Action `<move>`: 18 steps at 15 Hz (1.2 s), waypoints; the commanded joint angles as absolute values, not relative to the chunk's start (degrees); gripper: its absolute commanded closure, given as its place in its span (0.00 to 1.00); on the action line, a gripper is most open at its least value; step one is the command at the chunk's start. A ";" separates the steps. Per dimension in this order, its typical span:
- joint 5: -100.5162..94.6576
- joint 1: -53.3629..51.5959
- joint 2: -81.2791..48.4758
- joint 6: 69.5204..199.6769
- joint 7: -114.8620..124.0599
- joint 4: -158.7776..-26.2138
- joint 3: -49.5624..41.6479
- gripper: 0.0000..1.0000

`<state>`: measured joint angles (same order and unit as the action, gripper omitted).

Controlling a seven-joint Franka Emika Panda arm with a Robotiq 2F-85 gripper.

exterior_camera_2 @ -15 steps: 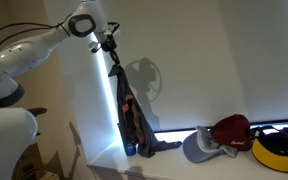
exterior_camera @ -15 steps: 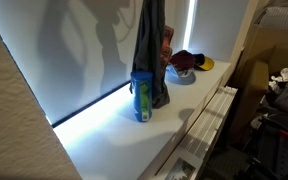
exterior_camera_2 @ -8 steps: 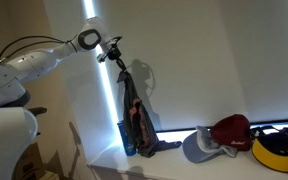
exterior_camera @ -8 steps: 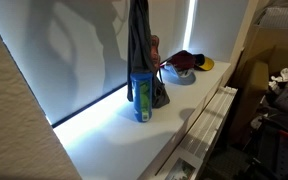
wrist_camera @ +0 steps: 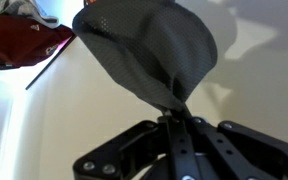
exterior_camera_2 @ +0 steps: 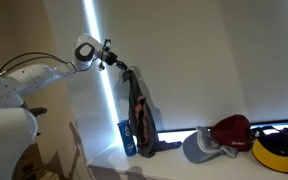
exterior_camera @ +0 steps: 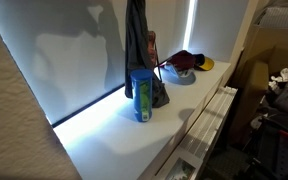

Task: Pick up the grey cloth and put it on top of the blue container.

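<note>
With the gripper clamped on the grey cloth at centre frame, its tail should clear the blue container before lowering.

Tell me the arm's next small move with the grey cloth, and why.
Probably lift straight up a little. The gripper is shut on the grey cloth at its top end, and the cloth hangs alongside the blue container with its lower end well below the lid. Moving sideways now would likely push against the container rather than drape over it.
</note>
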<state>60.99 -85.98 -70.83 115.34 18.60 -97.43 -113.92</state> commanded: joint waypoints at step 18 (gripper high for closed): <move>56.77 -97.08 -46.55 110.03 14.95 -97.65 -119.14 1.00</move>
